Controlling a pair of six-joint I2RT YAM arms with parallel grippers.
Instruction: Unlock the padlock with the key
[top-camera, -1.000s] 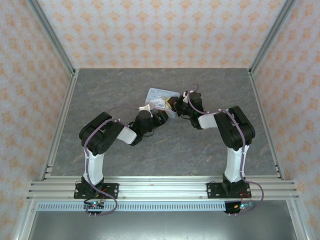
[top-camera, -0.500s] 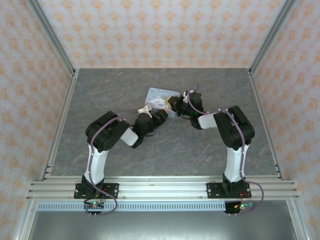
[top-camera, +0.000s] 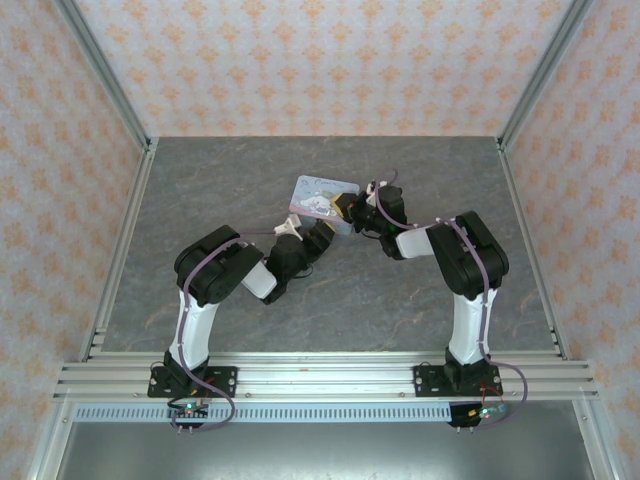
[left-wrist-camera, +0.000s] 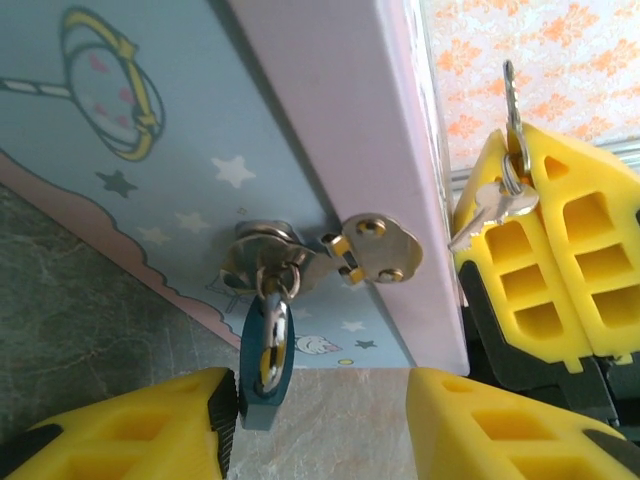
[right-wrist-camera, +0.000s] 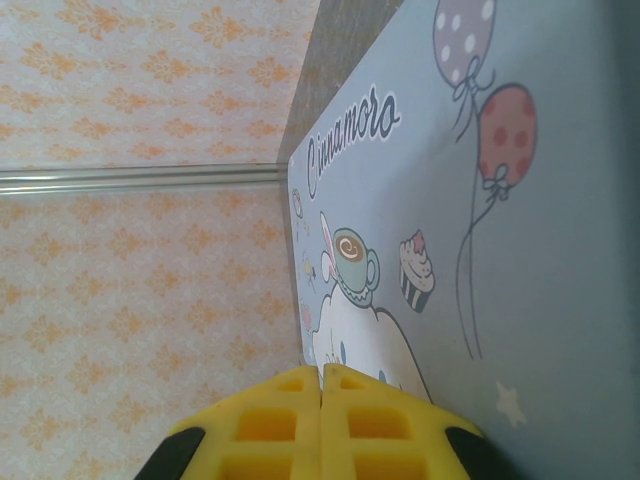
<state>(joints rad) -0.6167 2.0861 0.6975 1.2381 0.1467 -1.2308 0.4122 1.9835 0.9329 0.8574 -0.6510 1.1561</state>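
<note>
Pale blue cartoon tin (top-camera: 322, 195) on grey table (top-camera: 230, 180).

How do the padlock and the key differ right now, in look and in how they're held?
Colour: the padlock is dark bluish with a silvery shackle; the key is silvery.
Support: the padlock hangs from the tin's hasp, the key sticks out from the right end effector's shut fingers.
Grip: the padlock sits between the left end effector's parted fingers, unclamped; the key is held.
Shared: both are small metal pieces, not yet joined.
</note>
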